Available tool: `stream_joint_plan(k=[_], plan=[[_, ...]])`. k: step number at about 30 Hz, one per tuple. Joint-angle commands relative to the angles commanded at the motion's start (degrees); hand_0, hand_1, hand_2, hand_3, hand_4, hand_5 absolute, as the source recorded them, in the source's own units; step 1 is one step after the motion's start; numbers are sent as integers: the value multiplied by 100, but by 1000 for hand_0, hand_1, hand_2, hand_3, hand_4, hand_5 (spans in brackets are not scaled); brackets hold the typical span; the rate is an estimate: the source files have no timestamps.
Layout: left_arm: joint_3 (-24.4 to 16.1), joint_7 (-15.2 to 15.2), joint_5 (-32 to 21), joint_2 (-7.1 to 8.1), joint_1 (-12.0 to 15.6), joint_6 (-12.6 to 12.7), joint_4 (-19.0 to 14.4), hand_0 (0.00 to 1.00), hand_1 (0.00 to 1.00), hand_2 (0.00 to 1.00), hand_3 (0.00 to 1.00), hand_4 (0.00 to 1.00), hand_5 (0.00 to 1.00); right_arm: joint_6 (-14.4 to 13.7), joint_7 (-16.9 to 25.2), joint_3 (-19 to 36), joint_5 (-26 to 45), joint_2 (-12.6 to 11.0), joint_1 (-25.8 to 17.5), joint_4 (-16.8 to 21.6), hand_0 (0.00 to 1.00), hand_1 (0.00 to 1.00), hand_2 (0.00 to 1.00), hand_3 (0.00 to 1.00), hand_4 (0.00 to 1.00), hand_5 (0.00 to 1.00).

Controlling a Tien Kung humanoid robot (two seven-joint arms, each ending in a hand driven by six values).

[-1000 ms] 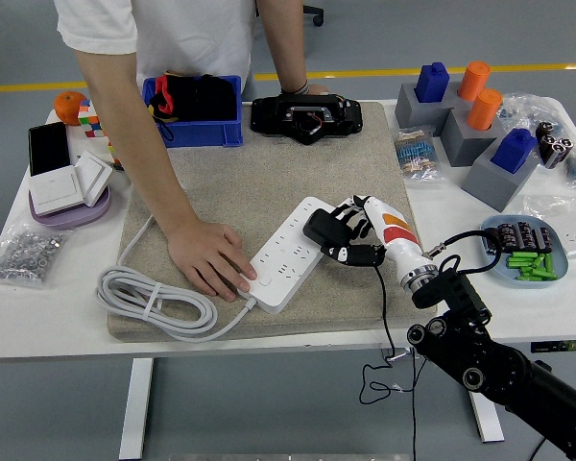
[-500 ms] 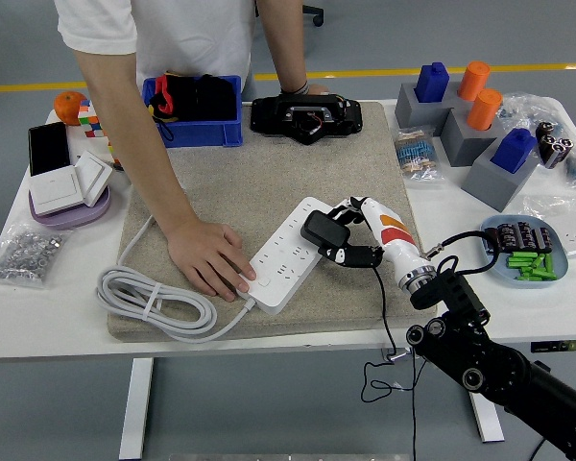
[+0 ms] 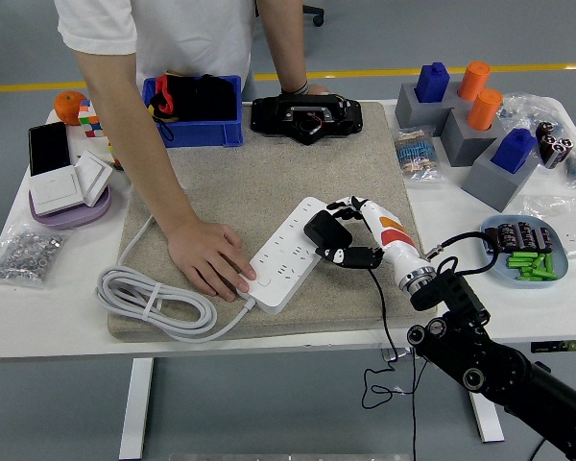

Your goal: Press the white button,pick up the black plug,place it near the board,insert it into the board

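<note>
A white power strip [image 3: 286, 253] lies slantwise on the beige mat [image 3: 259, 173]. My right hand [image 3: 350, 235] is shut on the black plug [image 3: 324, 230] and holds it against the strip's right edge, near its far end. The plug's black cable [image 3: 382, 317] hangs off the table's front edge. A person's hand [image 3: 209, 257] presses flat on the mat, with fingers on the strip's near end. My left arm is not in view.
The strip's coiled white cord [image 3: 154, 300] lies at the mat's front left. A blue bin [image 3: 194, 110] and a black device [image 3: 301, 117] stand at the back. A blue tray [image 3: 523, 252] and grey blocks [image 3: 480, 125] are to the right.
My right hand has tilted and shifted the black plug slightly to the right and closer onto the strip. The person's hand has stayed put.
</note>
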Motion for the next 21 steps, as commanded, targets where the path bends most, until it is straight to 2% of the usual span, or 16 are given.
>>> stream_joint_plan(k=[18, 19, 21], plan=[[-12, 1, 0, -22, 6, 0, 0, 688, 636, 613, 633, 560, 166, 93, -132, 155, -18, 0, -95, 445, 762, 711, 686, 710, 998, 224], [-16, 1, 5, -22, 5, 0, 0, 689, 636, 613, 633, 560, 166, 97, -125, 162, -19, 0, -95, 454, 851, 807, 755, 739, 998, 254], [-6, -1, -6, -22, 8, 0, 0, 689, 636, 613, 633, 560, 166, 118, -105, 183, -21, 0, -109, 485, 851, 807, 755, 739, 998, 254]])
